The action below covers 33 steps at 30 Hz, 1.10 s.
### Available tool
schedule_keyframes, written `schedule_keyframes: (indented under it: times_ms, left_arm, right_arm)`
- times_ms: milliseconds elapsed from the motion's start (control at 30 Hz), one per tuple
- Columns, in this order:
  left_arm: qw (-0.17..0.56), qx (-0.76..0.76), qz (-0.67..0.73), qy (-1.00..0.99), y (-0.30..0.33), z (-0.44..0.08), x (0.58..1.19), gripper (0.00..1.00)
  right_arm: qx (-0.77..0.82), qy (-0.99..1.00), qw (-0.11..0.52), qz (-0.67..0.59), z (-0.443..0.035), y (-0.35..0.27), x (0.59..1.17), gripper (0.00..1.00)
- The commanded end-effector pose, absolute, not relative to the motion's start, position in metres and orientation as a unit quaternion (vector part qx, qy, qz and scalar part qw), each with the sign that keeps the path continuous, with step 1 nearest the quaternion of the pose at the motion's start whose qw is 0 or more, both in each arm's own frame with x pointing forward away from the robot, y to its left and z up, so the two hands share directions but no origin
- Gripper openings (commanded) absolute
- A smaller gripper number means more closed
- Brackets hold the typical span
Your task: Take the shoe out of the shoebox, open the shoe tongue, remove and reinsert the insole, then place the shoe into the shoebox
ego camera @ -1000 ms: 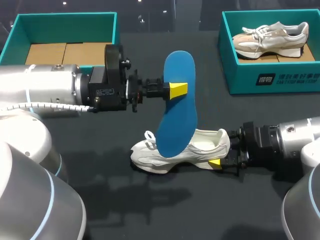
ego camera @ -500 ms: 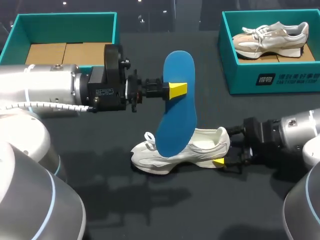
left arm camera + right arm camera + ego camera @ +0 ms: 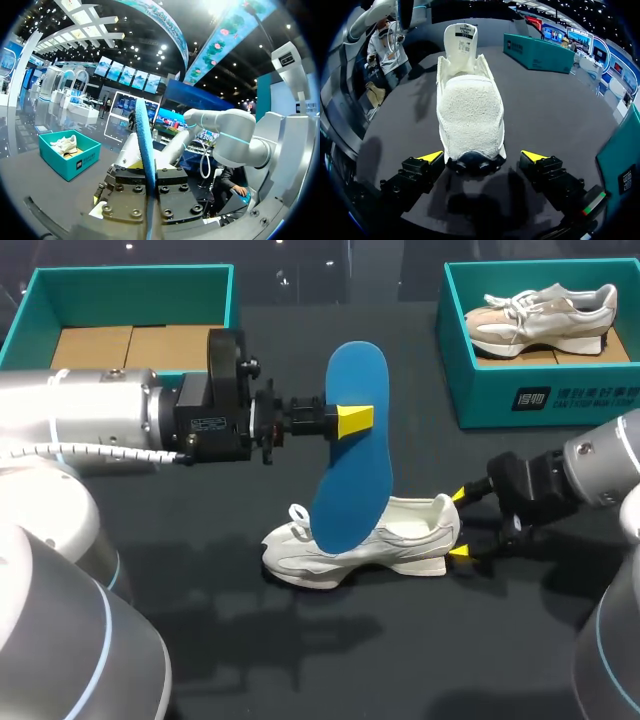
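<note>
Footwear: shoe, a white low trainer, standing on its sole on the desk; heel toward the right gripper, toe away from it.
Shoe upper: fleecy cream surface on the outside of the heel; tongue raised upright at the end far from the right gripper, with a label on its inner face; dark patch at the base of the heel.
Insert: insole, blue, out of the shoe and held on end, rounded end up; its lower end hangs below the left gripper, over the shoe's fore part; contact with the shoe cannot be told.
Left arm: left gripper clenched on the insole near its upper end; the left wrist view shows the insole edge-on, rising between the finger blocks.
Right arm: right gripper released, low over the desk, fingers spread wide; the shoe's heel sits between the two yellow tips, with a clear gap on one side only.
Containers: teal shoebox beyond the left arm, well apart from the left gripper, brown card floor showing; second shoebox, also teal, beyond the right gripper, holding a second trainer in white and beige.
</note>
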<state>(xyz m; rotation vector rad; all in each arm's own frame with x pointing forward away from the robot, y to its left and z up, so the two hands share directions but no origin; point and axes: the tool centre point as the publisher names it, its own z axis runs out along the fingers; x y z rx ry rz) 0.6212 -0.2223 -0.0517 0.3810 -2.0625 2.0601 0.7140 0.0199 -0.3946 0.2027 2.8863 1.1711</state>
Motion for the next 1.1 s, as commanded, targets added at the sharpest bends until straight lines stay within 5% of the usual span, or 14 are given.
schedule_keyframes:
  times_ms: [33,200,1100]
  left_arm:
    - [0.100,0.129,0.698,-0.697,-0.224,-0.053,0.621,0.00]
    - [0.100,0.129,0.698,-0.697,-0.224,-0.053,0.621,0.00]
    - [0.100,0.129,0.698,-0.697,-0.224,-0.053,0.621,0.00]
  right_arm:
    - [0.070,0.976,-0.021,0.203,-0.369,0.003,0.708,1.00]
    - [0.089,0.993,-0.041,0.073,-0.352,-0.011,0.697,1.00]
    - [0.070,0.997,0.007,-0.027,-0.339,0.025,0.705,1.00]
